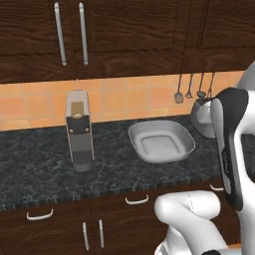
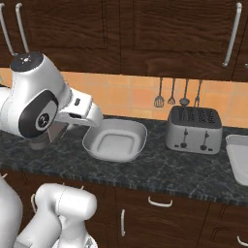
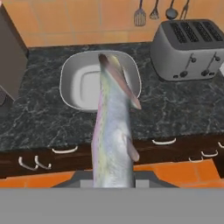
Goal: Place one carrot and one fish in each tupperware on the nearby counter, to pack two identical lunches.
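Fish (image 3: pixel 113 131) is clamped in the end effector, hanging short of the counter (image 3: pixel 43 118) front edge, pointed at the rounded-square tupperware (image 3: pixel 72 85) mid-counter. That tub's empty afaict, other tupperware (image 2: pixel 238 162) at the right edge. So basically nothing packed yet imo.

Fish (image 3: pixel 113 135): smooth, silvery, faintly iridescent skin. Tupperware (image 1: pixel 162 141): matt light-grey plastic. Counter (image 1: pixel 40 169): polished speckled stone. Toaster (image 2: pixel 194 129): brushed metal. Cabinets (image 2: pixel 145 29): dark grained wood.
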Motion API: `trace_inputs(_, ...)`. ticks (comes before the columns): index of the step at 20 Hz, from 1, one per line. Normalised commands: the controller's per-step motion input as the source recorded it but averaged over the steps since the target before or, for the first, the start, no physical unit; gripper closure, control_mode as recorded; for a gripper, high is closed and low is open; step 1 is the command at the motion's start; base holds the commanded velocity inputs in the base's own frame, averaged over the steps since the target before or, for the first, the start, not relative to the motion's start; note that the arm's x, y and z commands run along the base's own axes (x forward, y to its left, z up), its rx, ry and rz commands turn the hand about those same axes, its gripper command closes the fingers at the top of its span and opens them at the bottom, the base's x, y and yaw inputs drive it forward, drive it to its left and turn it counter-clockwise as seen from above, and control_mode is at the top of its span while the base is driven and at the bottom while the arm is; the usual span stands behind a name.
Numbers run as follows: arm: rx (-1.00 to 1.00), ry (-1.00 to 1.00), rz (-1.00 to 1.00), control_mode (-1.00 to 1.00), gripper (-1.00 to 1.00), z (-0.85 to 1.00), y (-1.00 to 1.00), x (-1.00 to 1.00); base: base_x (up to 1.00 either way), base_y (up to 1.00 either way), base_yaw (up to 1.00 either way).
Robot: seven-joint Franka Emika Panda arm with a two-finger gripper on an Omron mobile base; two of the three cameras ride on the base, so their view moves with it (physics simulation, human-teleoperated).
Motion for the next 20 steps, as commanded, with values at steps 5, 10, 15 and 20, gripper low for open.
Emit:
trace_inputs(5, 0.0, 0.1, 0.0, -1.0, 1.0, -0.82, 0.32, 0.91, 0.0, 0.0, 0.0)
trace_inputs(10, 0.01, 0.11, 0.0, -1.0, 1.0, -1.0, 0.1, 1.0, 0.0, 0.0, 0.0)
trace_inputs(15, 0.01, 0.05, 0.0, -1.0, 1.0, -0.98, 0.0, 1.0, 0.0, 0.0, 0.0)
trace_inputs(20, 0.0, 0.01, 0.0, -1.0, 1.0, -0.77, 0.0, 1.0, 0.0, 0.0, 0.0)
